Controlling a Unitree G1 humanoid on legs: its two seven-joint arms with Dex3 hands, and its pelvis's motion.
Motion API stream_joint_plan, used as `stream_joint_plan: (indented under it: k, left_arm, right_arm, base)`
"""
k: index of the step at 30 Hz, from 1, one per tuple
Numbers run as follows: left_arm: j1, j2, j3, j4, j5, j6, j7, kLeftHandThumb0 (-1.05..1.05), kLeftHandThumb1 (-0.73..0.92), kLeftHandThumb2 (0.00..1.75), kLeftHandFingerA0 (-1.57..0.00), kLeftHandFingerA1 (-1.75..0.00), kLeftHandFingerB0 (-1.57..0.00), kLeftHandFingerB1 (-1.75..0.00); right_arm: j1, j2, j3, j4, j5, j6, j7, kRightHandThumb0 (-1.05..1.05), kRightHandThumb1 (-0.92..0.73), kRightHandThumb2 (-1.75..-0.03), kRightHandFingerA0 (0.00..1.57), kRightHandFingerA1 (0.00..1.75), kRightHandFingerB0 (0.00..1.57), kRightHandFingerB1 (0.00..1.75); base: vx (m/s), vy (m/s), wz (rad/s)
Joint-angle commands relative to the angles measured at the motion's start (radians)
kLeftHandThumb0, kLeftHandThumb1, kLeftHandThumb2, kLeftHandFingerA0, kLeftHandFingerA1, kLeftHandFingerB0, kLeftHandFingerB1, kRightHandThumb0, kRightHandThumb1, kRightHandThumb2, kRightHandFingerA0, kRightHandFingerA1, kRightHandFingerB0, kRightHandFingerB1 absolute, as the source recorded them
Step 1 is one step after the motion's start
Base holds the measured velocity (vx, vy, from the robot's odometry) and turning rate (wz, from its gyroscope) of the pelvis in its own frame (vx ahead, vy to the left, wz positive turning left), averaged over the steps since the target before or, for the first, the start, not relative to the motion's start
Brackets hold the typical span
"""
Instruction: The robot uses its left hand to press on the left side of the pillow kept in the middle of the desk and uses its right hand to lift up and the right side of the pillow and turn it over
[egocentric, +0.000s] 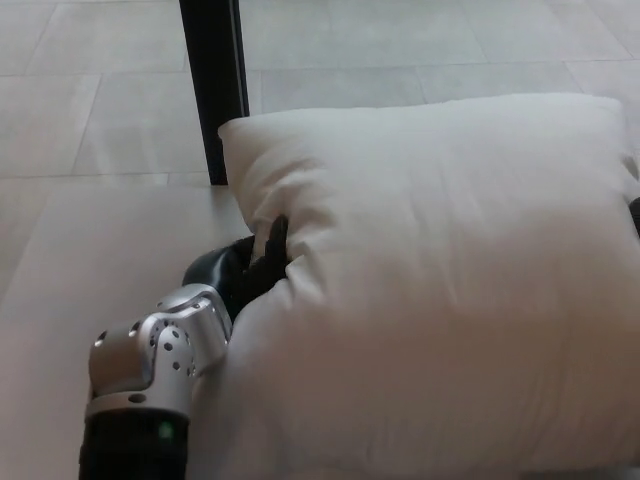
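One camera only, up on the robot's head, tilted down and forward. It sits close over the pillow (440, 290), which fills most of the frame. Tiled floor (400, 50) lies beyond.

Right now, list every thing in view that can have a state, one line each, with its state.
pillow: lying flat on the desk, not turned over, left edge dented
left hand: pressed into the pillow's left edge, fingers mostly hidden, gripping that edge
right hand: only a dark sliver at the pillow's right edge, state unclear
desk: bearing the pillow
black post: upright behind the desk
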Motion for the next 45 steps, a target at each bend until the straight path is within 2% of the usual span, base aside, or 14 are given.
stream_joint_plan:
  k: [1, 5, 8, 11, 15, 21, 23, 24, 26, 29, 33, 39, 40, 45]
  left_arm:
    - [-0.09, -0.065, -0.029, 0.033, -0.02, 0.023, 0.021, -0.8, 0.49, 0.93, -0.25, -0.87, 0.0, -0.33]
    - [-0.105, -0.077, -0.031, 0.06, 0.009, 0.002, 0.073, -0.82, 0.7, 0.56, -0.03, -1.13, -0.04, -0.33]
    - [-0.095, -0.105, -0.014, 0.075, 0.019, -0.021, 0.127, -0.41, 0.44, 1.07, -0.14, -0.66, 0.0, -0.54]
    - [-0.125, -0.152, 0.005, 0.133, 0.051, 0.025, 0.253, -0.6, 0.83, 0.65, -0.16, -0.97, -0.16, -0.6]
    - [-0.138, -0.18, 0.041, 0.202, 0.048, -0.034, 0.303, -0.68, 0.85, 0.64, -0.25, -0.98, -0.23, -0.52]
    - [-0.111, -0.19, 0.038, 0.251, 0.054, -0.125, 0.312, -0.14, 0.36, 0.93, -0.24, -0.65, -0.18, -0.58]
    - [-0.128, -0.165, -0.057, 0.28, 0.104, -0.1, 0.239, -0.45, 0.68, 0.59, -0.24, -0.88, -0.24, -0.57]
    - [-0.148, -0.15, -0.092, 0.302, 0.111, -0.074, 0.196, -0.59, 0.64, 1.0, -0.47, -0.84, -0.31, -0.58]
    - [-0.19, -0.125, -0.163, 0.365, 0.13, -0.075, 0.096, -0.59, 0.92, 0.69, -0.56, -1.29, -0.43, -0.49]
    - [-0.19, -0.061, -0.468, 0.426, 0.309, -0.224, -0.141, -0.49, 0.56, 0.92, -0.45, -0.72, -0.34, -0.53]
    - [-0.109, -0.16, -0.365, 0.328, 0.2, -0.231, 0.01, -0.33, 0.56, 0.56, -0.42, -0.72, -0.22, -0.39]
    - [-0.057, -0.108, -0.682, 0.298, 0.36, -0.261, -0.042, -0.64, 0.42, 0.8, -0.03, -0.34, -0.19, -0.46]
    - [-0.049, -0.086, -0.74, 0.282, 0.391, -0.277, -0.054, -0.66, 0.45, 0.81, -0.06, -0.29, -0.57, -0.59]
    - [0.042, -0.105, -0.75, 0.257, 0.353, -0.264, -0.035, -0.6, 0.41, 0.8, -0.02, -0.36, -0.18, -0.46]
  right_arm:
    - [-0.036, 0.175, -0.024, -0.054, 0.117, 0.068, -0.007, -0.86, -0.52, -0.89, 0.0, 0.46, 0.08, 0.35]
    - [-0.032, 0.217, -0.016, -0.106, 0.083, 0.026, -0.039, -0.88, -0.48, -0.75, 0.0, 0.51, 0.07, 0.34]
    - [-0.039, 0.243, -0.01, -0.159, 0.083, 0.023, -0.054, -0.85, -0.6, -0.59, 0.0, 0.3, 0.0, 0.22]
    - [-0.082, 0.327, 0.0, -0.262, 0.094, 0.027, -0.129, -0.79, -0.47, -0.82, 0.02, 0.68, 0.1, 0.44]
    - [-0.081, 0.299, 0.172, -0.303, -0.024, -0.054, -0.081, -0.86, -0.5, -0.87, 0.0, 0.21, 0.08, 0.36]
    - [-0.132, 0.339, 0.22, -0.317, -0.057, -0.042, -0.156, -0.82, -0.46, -0.8, 0.08, 0.82, 0.12, 0.44]
    - [-0.151, 0.344, 0.262, -0.307, -0.07, -0.046, -0.133, -0.79, -0.47, -0.84, 0.04, 0.69, 0.12, 0.47]
    - [-0.162, 0.353, 0.268, -0.3, -0.067, -0.033, -0.136, -0.38, -0.24, -0.89, 0.1, 0.61, 0.0, 0.5]
    - [-0.185, 0.378, 0.285, -0.277, -0.066, -0.007, -0.143, -0.78, -0.46, -0.83, 0.0, 0.61, 0.13, 0.48]
    - [-0.224, 0.389, 0.34, -0.202, -0.097, 0.06, -0.134, -0.77, -0.55, -0.58, 0.0, 0.36, 0.07, 0.29]
    - [-0.226, 0.39, 0.464, -0.116, -0.175, 0.078, -0.1, -0.88, -0.53, -0.87, 0.0, 0.0, 0.12, 0.13]
    - [-0.199, 0.453, 0.495, -0.051, -0.21, 0.085, -0.145, -0.76, -0.48, -0.61, 0.0, 0.07, 0.05, 0.33]
    - [-0.203, 0.462, 0.502, -0.04, -0.216, 0.098, -0.149, -0.75, -0.44, -0.83, 0.0, 0.15, 0.06, 0.34]
    - [-0.133, 0.473, 0.632, -0.043, -0.273, 0.126, -0.143, -0.61, -0.35, -0.81, 0.0, 0.3, 0.03, 0.41]
  base:
    - [0.0, 0.0, 0.0]
    - [0.0, 0.0, 0.0]
    - [0.0, 0.0, 0.0]
    - [0.0, 0.0, 0.0]
    - [0.0, 0.0, 0.0]
    - [0.0, 0.0, 0.0]
    - [0.0, 0.0, 0.0]
    - [0.0, 0.0, 0.0]
    - [0.0, 0.0, 0.0]
    - [0.0, 0.0, 0.0]
    - [0.0, 0.0, 0.0]
    - [0.0, 0.0, 0.0]
    - [0.0, 0.0, 0.0]
    - [0.0, 0.0, 0.0]
